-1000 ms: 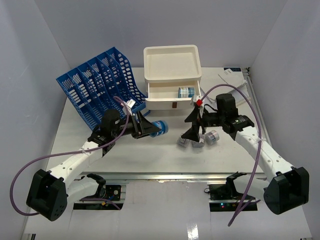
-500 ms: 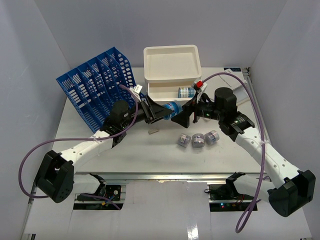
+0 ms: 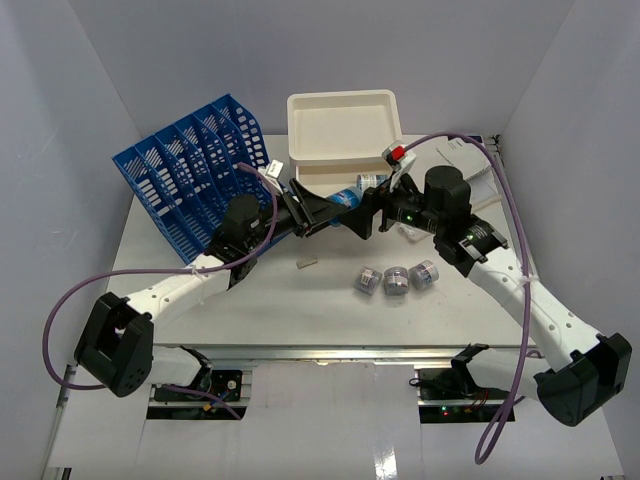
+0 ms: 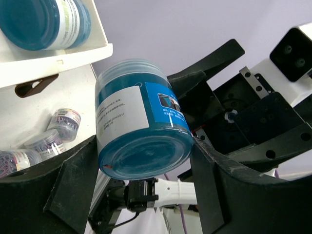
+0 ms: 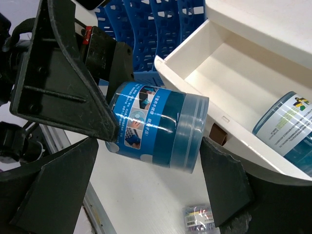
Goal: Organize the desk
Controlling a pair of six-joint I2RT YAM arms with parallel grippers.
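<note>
My left gripper (image 3: 335,207) is shut on a blue jar (image 3: 347,198) and holds it on its side above the white desk (image 3: 300,310), just in front of the cream box's open drawer (image 3: 330,178). In the left wrist view the jar (image 4: 139,122) sits between my fingers (image 4: 78,180). My right gripper (image 3: 366,212) is open, with its jaws wide on either side of the same jar (image 5: 156,129). A second blue jar (image 3: 372,181) lies in the drawer (image 5: 229,73).
Three small clear tubs (image 3: 397,278) stand on the desk in front of the right arm. A blue file rack (image 3: 195,165) stands at the back left. Papers (image 3: 465,160) lie at the back right. A small white piece (image 3: 307,264) lies mid-desk. A silver rail (image 3: 330,350) runs along the near edge.
My left gripper has carried the blue jar right and back to the drawer front. My right gripper has left the small tubs and come to the jar, jaws open around it.
</note>
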